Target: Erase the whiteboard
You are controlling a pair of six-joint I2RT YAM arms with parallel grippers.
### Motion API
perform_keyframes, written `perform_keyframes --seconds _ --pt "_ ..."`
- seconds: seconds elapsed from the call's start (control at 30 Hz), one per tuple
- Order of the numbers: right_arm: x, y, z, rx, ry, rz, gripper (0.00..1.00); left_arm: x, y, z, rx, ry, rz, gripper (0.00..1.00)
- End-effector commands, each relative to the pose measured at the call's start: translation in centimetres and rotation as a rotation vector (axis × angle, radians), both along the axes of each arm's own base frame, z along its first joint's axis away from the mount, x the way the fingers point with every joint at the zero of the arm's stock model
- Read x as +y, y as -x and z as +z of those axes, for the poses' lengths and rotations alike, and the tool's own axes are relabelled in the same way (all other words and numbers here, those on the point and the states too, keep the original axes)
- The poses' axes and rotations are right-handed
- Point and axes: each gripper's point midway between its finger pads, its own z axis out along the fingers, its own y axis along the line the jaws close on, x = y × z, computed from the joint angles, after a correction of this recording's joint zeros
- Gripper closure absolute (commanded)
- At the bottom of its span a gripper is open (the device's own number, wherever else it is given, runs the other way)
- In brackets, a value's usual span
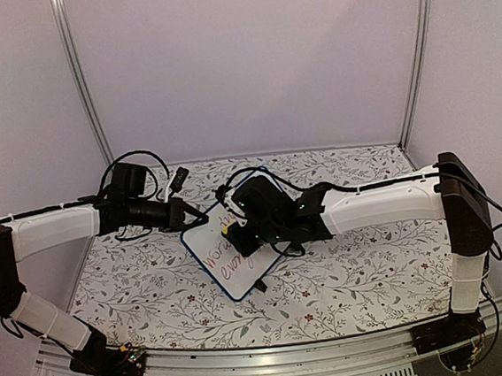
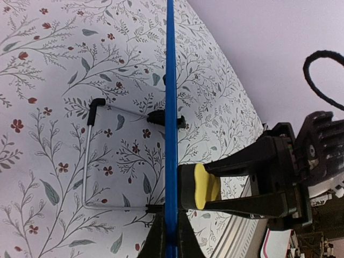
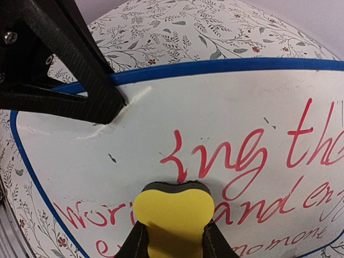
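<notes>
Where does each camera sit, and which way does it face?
Top external: above and behind, looking down at both arms and the blue-framed white whiteboard.
Left wrist: edge-on along the whiteboard's frame; left jaws clamp it.
Right wrist: faces the red writing; right jaws hold the small yellow eraser.
Shared: both wrist views show the eraser.

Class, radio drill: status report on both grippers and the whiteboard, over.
Left gripper shut on whiteboard edge. Right gripper shut on yellow eraser, against the board face. Red writing not yet erased. No obstruction seen.
</notes>
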Motion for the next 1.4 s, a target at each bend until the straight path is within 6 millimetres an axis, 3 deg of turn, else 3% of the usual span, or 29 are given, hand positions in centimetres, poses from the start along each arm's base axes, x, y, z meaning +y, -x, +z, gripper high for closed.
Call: perform_keyframes --seconds 0.0,0.23,0.57,0.83,1.37 --pt "0.4 0.0 -0.9 -0.004 0.013 -0.010 0.82 -0.9 0.9 -0.2 0.005 0.000 -0.053 1.00" --pt "0.8 -0.5 -1.2 -0.016 0.018 -0.021 0.82 -0.9 0.9 -0.4 0.013 0.000 -0.056 1.00" --pt "1.8 -1.9 0.8 -0.076 -0.012 -0.028 0.81 -1.1 1.0 -0.7 0.022 -0.002 -0.061 1.00" --pt "1.5 -3.0 2.2 -0.100 -0.027 -0.050 0.81 -1.2 1.2 -0.6 0.016 -0.003 -0.064 1.00" --pt "-0.8 -1.2 -0.7 -0.019 -0.013 -0.047 0.81 -0.9 0.9 0.3 -0.012 0.002 -0.049 1.00"
